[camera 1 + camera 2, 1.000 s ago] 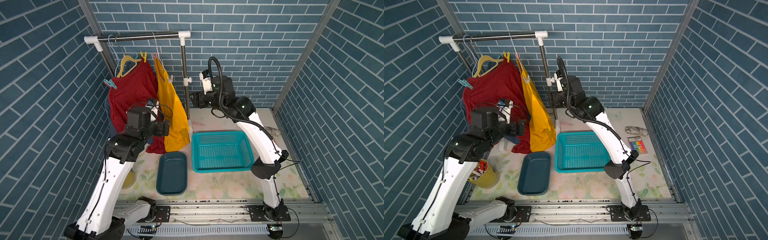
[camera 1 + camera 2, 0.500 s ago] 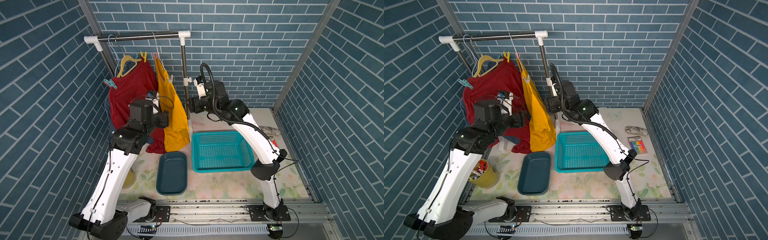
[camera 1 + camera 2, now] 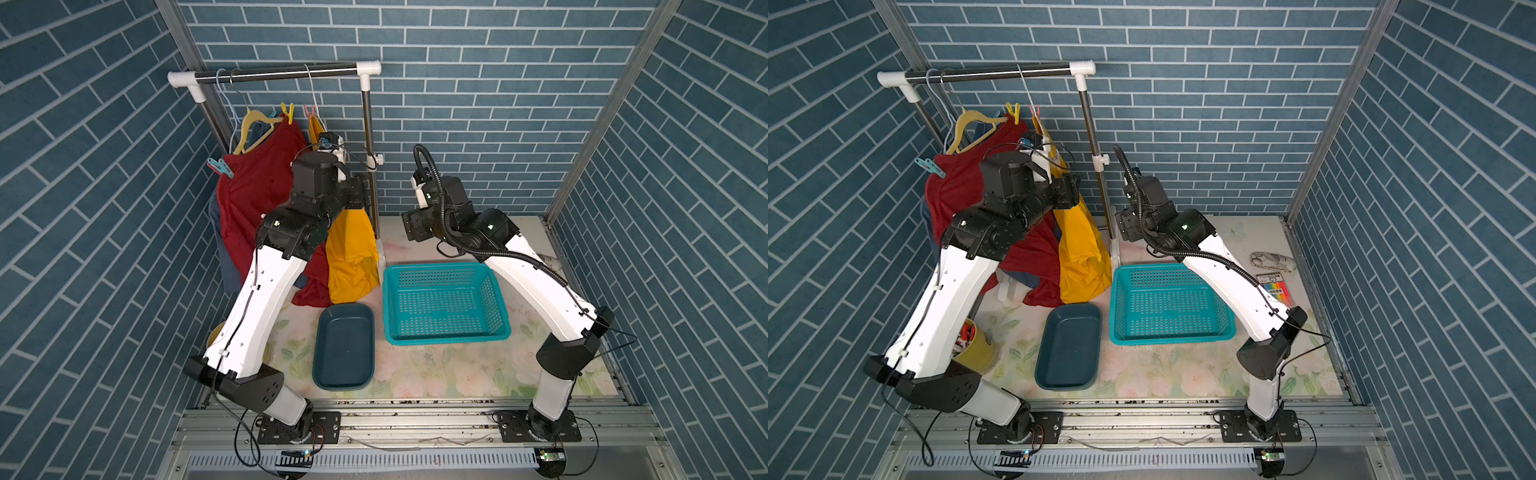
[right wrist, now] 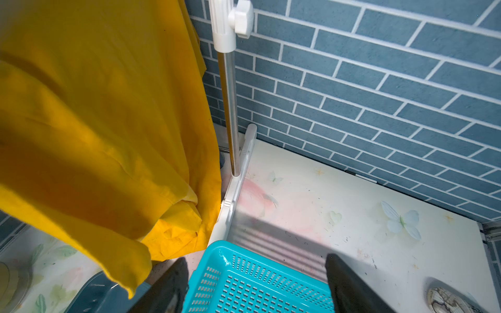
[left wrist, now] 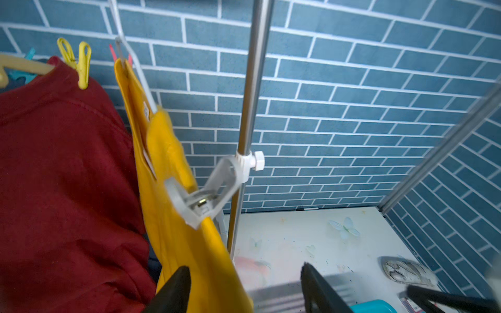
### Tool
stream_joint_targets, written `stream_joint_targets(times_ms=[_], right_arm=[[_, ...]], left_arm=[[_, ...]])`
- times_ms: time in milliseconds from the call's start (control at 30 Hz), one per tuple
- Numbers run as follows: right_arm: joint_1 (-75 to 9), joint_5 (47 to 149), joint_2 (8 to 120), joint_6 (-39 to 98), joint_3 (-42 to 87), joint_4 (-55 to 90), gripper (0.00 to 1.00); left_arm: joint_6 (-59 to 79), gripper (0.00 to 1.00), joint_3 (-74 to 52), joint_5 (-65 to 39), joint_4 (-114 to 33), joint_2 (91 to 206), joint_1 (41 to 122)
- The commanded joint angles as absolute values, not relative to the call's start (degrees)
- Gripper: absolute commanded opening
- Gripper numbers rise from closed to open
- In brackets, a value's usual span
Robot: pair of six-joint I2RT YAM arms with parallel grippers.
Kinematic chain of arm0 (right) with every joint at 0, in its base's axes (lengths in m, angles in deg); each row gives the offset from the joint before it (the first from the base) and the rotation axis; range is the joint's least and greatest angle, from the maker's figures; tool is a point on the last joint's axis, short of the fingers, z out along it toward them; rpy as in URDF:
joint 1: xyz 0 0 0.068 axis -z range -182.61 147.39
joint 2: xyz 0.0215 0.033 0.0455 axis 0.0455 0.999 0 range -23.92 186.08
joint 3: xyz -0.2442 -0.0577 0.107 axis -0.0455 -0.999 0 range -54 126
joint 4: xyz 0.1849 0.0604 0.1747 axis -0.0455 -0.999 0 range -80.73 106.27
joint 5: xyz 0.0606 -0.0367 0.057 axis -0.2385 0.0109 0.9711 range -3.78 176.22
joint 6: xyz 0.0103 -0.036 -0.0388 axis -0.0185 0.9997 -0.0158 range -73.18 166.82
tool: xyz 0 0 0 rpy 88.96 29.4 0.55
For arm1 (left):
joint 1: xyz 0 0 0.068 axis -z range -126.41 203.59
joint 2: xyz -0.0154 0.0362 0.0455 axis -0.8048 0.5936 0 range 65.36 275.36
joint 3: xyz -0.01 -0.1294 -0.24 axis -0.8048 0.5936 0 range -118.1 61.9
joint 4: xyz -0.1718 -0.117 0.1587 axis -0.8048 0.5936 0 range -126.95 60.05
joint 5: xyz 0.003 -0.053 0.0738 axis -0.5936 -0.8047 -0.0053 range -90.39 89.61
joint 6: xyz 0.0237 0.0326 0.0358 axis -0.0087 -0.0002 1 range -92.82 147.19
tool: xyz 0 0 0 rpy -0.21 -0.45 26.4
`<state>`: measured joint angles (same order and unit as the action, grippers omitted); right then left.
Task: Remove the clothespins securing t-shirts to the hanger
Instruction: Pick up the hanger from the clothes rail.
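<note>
On the rack hang a dark red t-shirt (image 3: 257,187), an orange-yellow t-shirt (image 3: 351,257) and a slate blue one (image 3: 216,232), which is mostly hidden. A yellow clothespin (image 5: 78,63) and a teal clothespin (image 3: 219,167) pinch the red shirt. A red clothespin (image 5: 112,51) sits at the top of the yellow shirt. A grey-white clothespin (image 5: 202,189) grips its near edge. My left gripper (image 5: 244,287) is open just below that clip, with the yellow cloth hanging between its fingers. My right gripper (image 4: 256,284) is open and empty over the basket's back corner.
The rack's steel pole (image 3: 371,166) stands between my two arms. A teal basket (image 3: 446,338) and a dark blue tub (image 3: 345,307) sit on the floral mat. A yellow cup (image 3: 980,345) of pens stands under my left arm. A marker pack (image 3: 1277,291) lies at the right.
My left gripper has risen and moved right to the yellow shirt's edge, and its jaws have narrowed. My right gripper has dropped and pulled back from the pole toward the basket.
</note>
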<state>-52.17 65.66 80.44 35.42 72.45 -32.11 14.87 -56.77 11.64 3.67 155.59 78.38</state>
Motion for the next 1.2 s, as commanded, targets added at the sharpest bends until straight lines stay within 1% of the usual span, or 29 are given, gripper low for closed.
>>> stream_joint_targets(times_ms=[0, 67, 200, 267, 433, 633, 733, 967, 1167], right_arm=[[-51.09, 63.55, 77.79, 37.89, 70.09, -31.60, 0.80], [-50.50, 63.42, 76.43, 38.07, 68.06, -30.75, 0.80], [-49.09, 63.84, 73.39, 38.20, 63.42, -27.64, 0.80], [-48.30, 64.39, 72.13, 38.29, 61.41, -26.03, 0.79], [-46.31, 65.85, 69.85, 38.20, 58.05, -23.93, 0.78], [-44.99, 66.59, 66.62, 38.05, 52.54, -20.40, 0.78], [-44.49, 67.41, 65.91, 38.01, 51.78, -20.01, 0.78], [-43.79, 67.72, 64.81, 38.64, 50.75, -20.12, 0.78], [-43.40, 68.37, 64.19, 38.38, 49.64, -19.86, 0.77]], left_arm=[[14.83, 0.57, -60.09, 18.20, 9.33, 157.44, 78.72], [15.00, 0.42, -59.50, 18.18, 9.15, 157.08, 78.72], [16.59, 0.00, -58.40, 17.11, 7.74, 155.71, 78.64], [17.81, 0.00, -60.16, 16.23, 8.40, 156.03, 78.66], [23.19, 0.00, -68.85, 17.88, 12.15, 157.90, 78.72], [26.86, 0.00, -72.81, 18.23, 12.48, 156.80, 78.72], [27.17, 0.00, -70.75, 18.41, 11.99, 155.35, 78.72], [26.42, 0.00, -58.49, 17.24, 3.41, 148.10, 78.59], [27.17, 0.00, -58.98, 17.11, 2.44, 146.70, 78.63]])
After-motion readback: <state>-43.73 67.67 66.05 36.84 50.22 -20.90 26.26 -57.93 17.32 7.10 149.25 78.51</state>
